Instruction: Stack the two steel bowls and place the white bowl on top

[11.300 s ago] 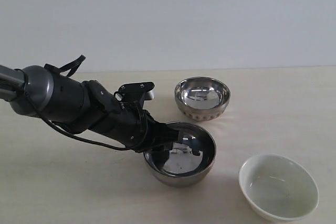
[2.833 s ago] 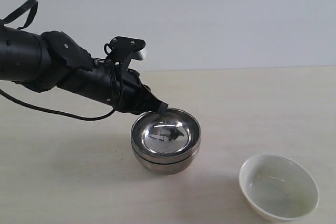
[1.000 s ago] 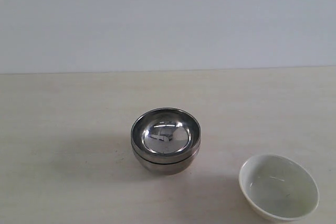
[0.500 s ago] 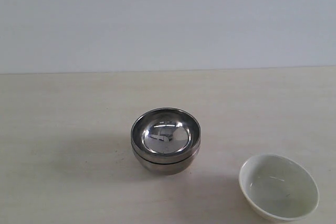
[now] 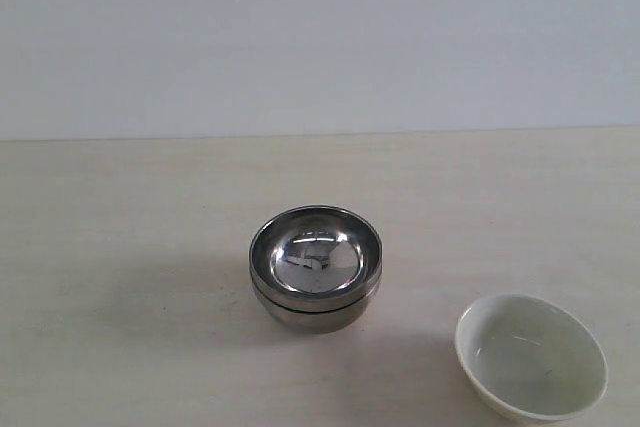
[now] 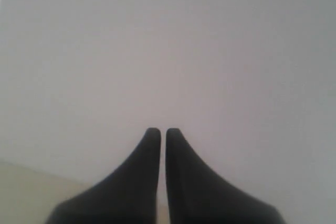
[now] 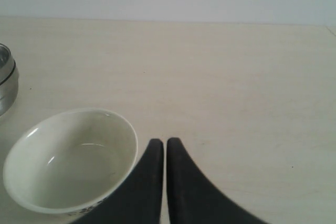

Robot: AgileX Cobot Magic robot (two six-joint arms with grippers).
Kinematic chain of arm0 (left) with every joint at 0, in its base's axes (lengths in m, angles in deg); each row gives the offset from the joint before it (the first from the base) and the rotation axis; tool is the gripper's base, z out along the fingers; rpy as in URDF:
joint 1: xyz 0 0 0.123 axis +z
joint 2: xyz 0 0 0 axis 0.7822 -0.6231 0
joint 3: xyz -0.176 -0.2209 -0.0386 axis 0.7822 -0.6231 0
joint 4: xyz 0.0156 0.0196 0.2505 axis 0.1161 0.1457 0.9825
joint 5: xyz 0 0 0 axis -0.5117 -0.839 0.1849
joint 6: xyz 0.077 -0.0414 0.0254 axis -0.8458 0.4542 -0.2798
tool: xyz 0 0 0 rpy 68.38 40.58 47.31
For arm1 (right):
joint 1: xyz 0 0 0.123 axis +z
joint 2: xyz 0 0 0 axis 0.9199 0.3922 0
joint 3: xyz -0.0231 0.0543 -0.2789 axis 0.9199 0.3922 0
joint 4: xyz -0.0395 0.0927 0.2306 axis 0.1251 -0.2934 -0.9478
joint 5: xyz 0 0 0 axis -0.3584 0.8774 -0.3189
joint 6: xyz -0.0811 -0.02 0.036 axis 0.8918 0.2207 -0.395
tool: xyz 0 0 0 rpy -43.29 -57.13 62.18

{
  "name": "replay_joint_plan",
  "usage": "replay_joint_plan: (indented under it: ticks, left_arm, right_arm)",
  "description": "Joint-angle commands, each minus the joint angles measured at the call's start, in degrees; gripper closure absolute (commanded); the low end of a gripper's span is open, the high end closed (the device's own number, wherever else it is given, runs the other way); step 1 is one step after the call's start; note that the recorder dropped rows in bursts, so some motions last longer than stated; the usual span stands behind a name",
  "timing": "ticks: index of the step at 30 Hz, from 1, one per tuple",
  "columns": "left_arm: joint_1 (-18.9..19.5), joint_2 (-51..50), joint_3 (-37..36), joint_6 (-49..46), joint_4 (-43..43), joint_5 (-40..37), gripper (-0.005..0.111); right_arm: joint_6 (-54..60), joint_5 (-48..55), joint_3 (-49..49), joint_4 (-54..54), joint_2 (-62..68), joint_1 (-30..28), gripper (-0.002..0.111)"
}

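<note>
The two steel bowls (image 5: 316,269) sit nested one inside the other near the middle of the table; an edge of the steel stack (image 7: 6,80) also shows in the right wrist view. The white bowl (image 5: 531,355) stands upright and empty at the front right, apart from the stack. In the right wrist view the white bowl (image 7: 71,160) lies just beside my right gripper (image 7: 165,141), which is shut and holds nothing. My left gripper (image 6: 159,130) is shut too, empty, and faces a blank wall. Neither arm appears in the exterior view.
The pale wooden table (image 5: 120,207) runs back to a plain light wall (image 5: 320,37). Nothing else stands on the table in these views.
The left arm nested one steel bowl in the other, then withdrew out of the exterior view. Over the last second nothing on the table has moved.
</note>
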Motion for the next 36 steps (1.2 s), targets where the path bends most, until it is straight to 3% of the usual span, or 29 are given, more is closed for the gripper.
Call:
replay_joint_plan:
  ticks: [1, 10, 21, 26, 28, 36]
  left_arm:
    - [1.0, -0.3, -1.8, -2.1, 0.6, -5.4, 0.103]
    - [1.0, 2.8, -9.0, -20.2, -8.8, -3.4, 0.103]
    - [1.0, 2.8, -16.8, -22.2, -8.8, -0.6, 0.103]
    - [1.0, 2.8, -16.8, -22.3, -8.8, -7.0, 0.103]
    - [1.0, 2.8, -16.8, -28.3, -8.7, -11.1, 0.103]
    - [1.0, 2.8, -16.8, -28.5, -9.9, -11.0, 0.103]
  right_arm:
    - [0.0, -0.7, 0.0, 0.1, -0.3, -0.1, 0.108]
    - [0.0, -0.7, 0.0, 0.1, -0.3, -0.1, 0.108]
    - [0.0, -0.7, 0.0, 0.1, -0.3, -0.1, 0.108]
    - [0.0, -0.7, 0.0, 0.1, -0.3, -0.1, 0.108]
    - [0.0, -0.7, 0.0, 0.1, -0.3, -0.1, 0.108]
    - [0.0, -0.7, 0.0, 0.1, -0.3, -0.1, 0.108]
